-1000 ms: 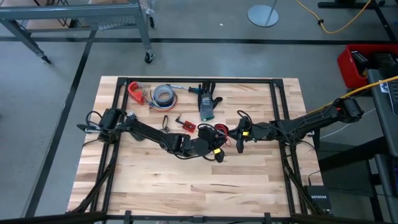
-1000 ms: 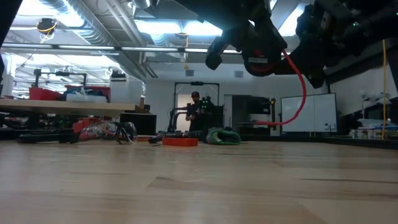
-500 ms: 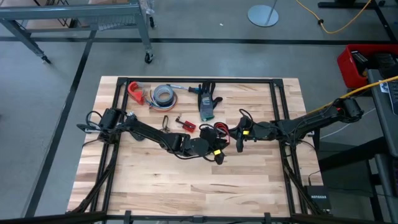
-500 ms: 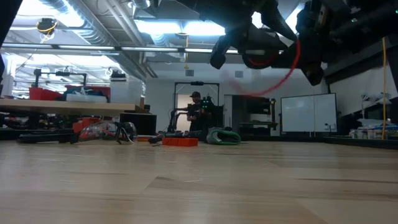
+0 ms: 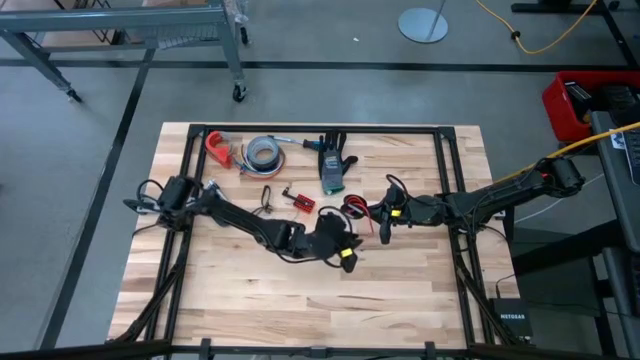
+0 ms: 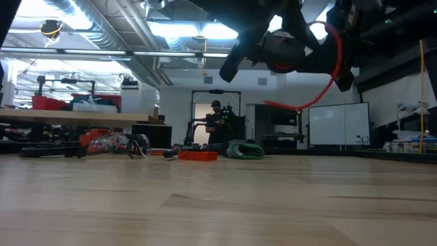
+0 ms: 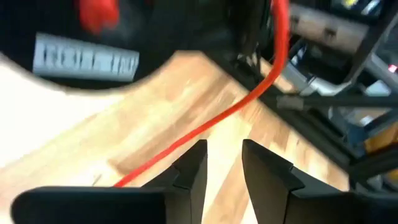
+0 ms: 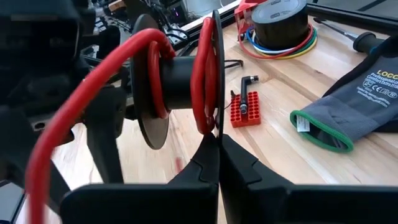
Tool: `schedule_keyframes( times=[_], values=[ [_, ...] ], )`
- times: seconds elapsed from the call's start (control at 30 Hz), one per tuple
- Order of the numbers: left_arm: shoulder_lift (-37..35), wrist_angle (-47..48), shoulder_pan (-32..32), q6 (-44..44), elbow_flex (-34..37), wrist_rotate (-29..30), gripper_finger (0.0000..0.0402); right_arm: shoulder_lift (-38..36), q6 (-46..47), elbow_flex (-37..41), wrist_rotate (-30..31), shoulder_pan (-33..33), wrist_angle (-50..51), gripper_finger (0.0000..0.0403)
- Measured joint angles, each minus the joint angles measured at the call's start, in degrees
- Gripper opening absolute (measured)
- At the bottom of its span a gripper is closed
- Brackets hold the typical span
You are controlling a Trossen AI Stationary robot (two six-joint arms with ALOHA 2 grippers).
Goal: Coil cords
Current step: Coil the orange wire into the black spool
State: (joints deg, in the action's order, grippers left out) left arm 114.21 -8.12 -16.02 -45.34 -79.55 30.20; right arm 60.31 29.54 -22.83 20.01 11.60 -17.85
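Cord direction is what matters here. Starting at the left, the left arm reaches in across the tabletop (image 5: 240, 300), and the left pincer (image 5: 343, 258) hangs above the boards near the middle. Its fingers stand apart with a clear gap and hold nothing. In its wrist view the red cord (image 7: 249, 99) runs slantwise just beyond the fingertips and is not between them. From there the strand rises toward the dark spool on the right arm's side.

The low view shows the cord's loose tail (image 6: 304, 104) curling down from the spool into free air, well off the wood.

Farther right, the right pincer (image 5: 384, 228) points toward the left one, and its fingers are pressed together on the rim of the black spool (image 8: 177, 81). Several red turns are already wound around the core. The spool's axis lies roughly level, crosswise to the right pincer's fingers.

The right pincer is the nearer to the free strand, which lies ahead of the left one and off to one side. My judgement is that the left pincer must shift until the spool's rim sits in the gap before closing.
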Motion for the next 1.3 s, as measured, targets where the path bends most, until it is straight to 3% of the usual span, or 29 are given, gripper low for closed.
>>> schedule_keyframes(
  times=[0.3,0.53,0.7,1.1,1.3],
  values=[
    [-0.8,8.4,-3.0,-3.9,0.0,0.0,0.0069,0.0,0.0,0.0,-0.6,0.0,2.2,0.0001],
    [-5.4,22.7,-4.4,-8.8,0.0,-0.5,0.0053,-0.1,0.0,0.0,-8.4,0.0,3.5,0.0001],
    [-8.0,30.0,-4.2,-10.3,0.0,-6.8,0.0049,-0.1,-0.5,0.0,-15.2,0.0,3.5,0.0001],
    [-8.0,27.9,-2.3,-2.1,0.0,-9.1,0.0101,-0.1,-4.1,0.0,-33.3,0.0,1.1,0.0001],
    [-7.9,21.3,-2.3,0.5,0.0,-9.9,0.0139,-0.1,-9.4,0.0,-38.1,0.0,1.3,0.0001]
  ],
)
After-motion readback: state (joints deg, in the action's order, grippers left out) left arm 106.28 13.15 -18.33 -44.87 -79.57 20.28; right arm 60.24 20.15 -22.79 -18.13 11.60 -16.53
